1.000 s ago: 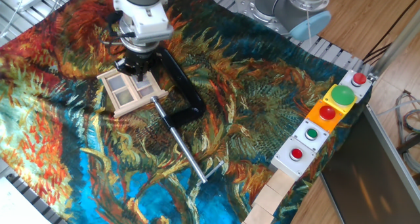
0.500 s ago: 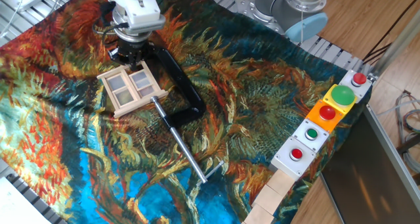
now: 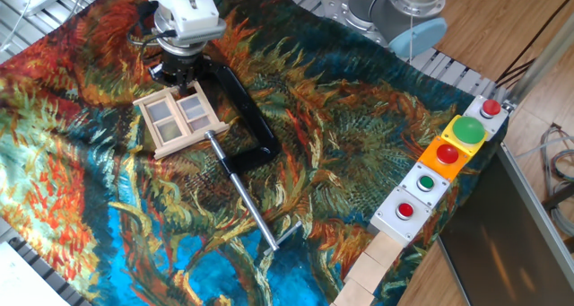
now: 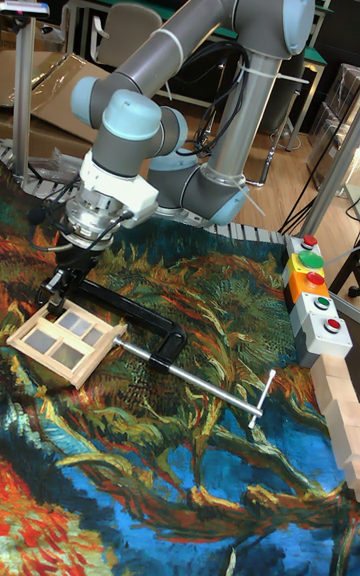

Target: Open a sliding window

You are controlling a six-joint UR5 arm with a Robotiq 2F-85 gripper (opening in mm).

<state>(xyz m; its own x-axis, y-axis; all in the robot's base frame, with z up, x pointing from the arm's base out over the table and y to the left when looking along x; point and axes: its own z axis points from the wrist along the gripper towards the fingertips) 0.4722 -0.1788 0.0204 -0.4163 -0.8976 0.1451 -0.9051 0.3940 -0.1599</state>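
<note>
Since a second ago the arm has drawn back toward the far left of the table, and over the last half second it has barely shifted; the pincer (image 3: 176, 71) now hangs at the far edge of the sliding window (image 3: 179, 119) instead of over its panes. From the fixed view I look down on the white wrist, which covers most of the fingers, so I cannot tell how wide the pincer stands or whether it touches the frame. The tall fixed view shows what that one cannot: the whole grey arm (image 4: 215, 31) arching over from its base, and the pincer (image 4: 62, 282) low beside the window's (image 4: 66, 338) far corner, its dark tips showing against the pale wooden frame. The window lies flat on the painted cloth (image 3: 359, 135), long axis running diagonally, with the clamp's steel rod (image 3: 244, 201) starting just beside its near right corner.
</note>
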